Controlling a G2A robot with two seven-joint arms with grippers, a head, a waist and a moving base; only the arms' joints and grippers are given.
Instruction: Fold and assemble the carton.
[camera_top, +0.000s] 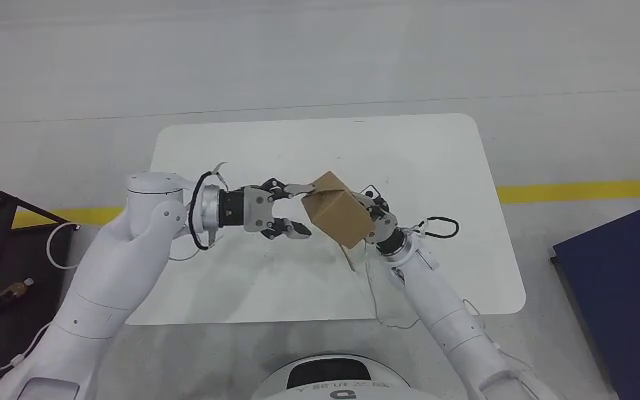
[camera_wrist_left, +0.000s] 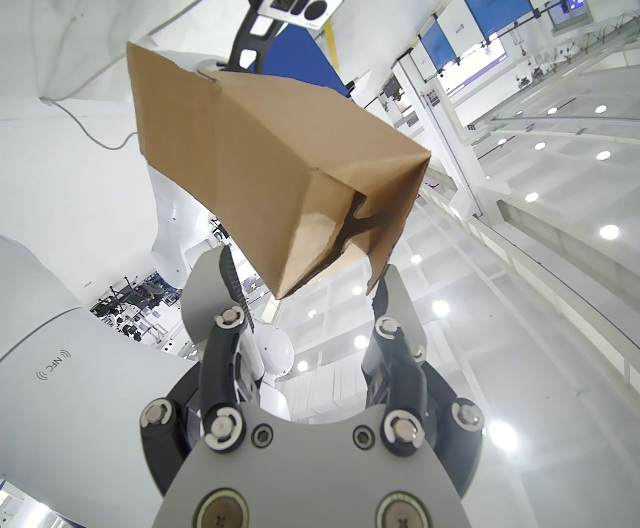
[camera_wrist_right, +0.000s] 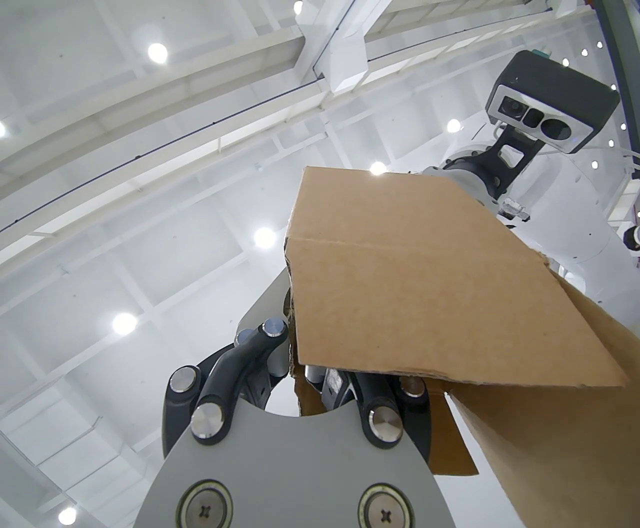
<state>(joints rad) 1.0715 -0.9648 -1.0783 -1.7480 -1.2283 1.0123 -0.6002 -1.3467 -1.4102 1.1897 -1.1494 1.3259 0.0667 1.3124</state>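
The carton (camera_top: 337, 208) is held off the desk (camera_top: 420, 160), above its middle, tilted and set between the two arms. In the top view it is seen as a brown cardboard box, with one corner turned toward the far edge of the desk.

The right end effector (camera_top: 375, 225) is closed on the carton from the robot's right side. In the right wrist view the right end effector (camera_wrist_right: 300, 360) is seen clamped on a cardboard flap at the box's near end, and the fingertips are largely hidden behind the carton (camera_wrist_right: 425, 300).

The left end effector (camera_top: 285, 210) is placed just beside the carton's opposite end, with its fingers spread wide and nothing gripped. In the left wrist view the carton (camera_wrist_left: 280, 175) is seen just beyond the left end effector (camera_wrist_left: 305, 292). The end of the box facing it is shown with its flaps only partly folded in, and dark gaps are left between them. One fingertip (camera_wrist_left: 382, 295) is seen right at the edge of a flap; whether it touches cannot be told.

A yellow line (camera_top: 570, 190) is seen on the floor beyond the desk.
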